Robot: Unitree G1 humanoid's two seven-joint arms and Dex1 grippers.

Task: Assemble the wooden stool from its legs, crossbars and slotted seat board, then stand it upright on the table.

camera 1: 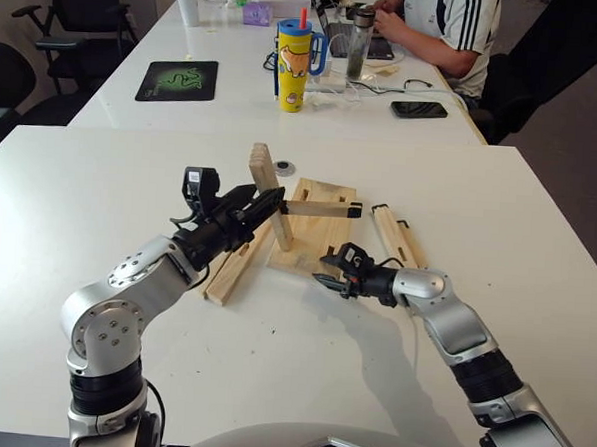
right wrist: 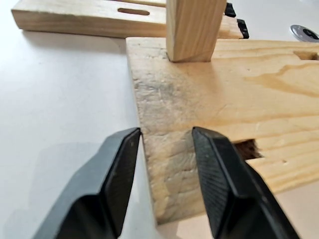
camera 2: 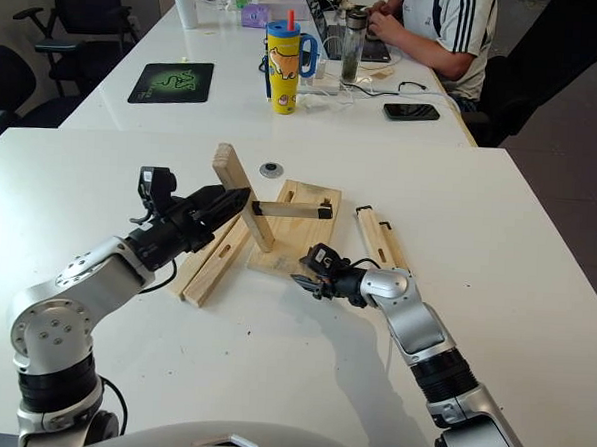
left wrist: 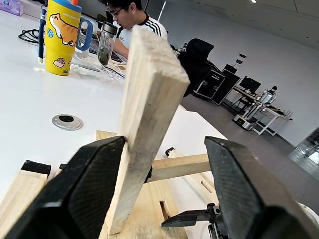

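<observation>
white table (camera 1: pixel 537 256), mid-surface: stool in parts. seat board (camera 1: pixel 318 243) lies flat, slots up. one leg (camera 1: pixel 268 187) stands tilted on it, and a crossbar (camera 1: pixel 319 209) runs from the leg across above the board. left gripper (camera 1: pixel 262 208) brackets this leg with fingers apart, one pad touching the wood, the other clear. right gripper (camera 1: pixel 321 268) is parted, straddling the board's near corner without clamping. handling, by estimate: light softwood, stiff, rough-sawn so a grip should hold; joints probably loose, so the tilted leg may tip. take the leg on its flat faces at mid-length, the board by its edge. spare leg (camera 1: pixel 231 270) lies just left of the board; two more pieces (camera 1: pixel 396 234) lie just right.
</observation>
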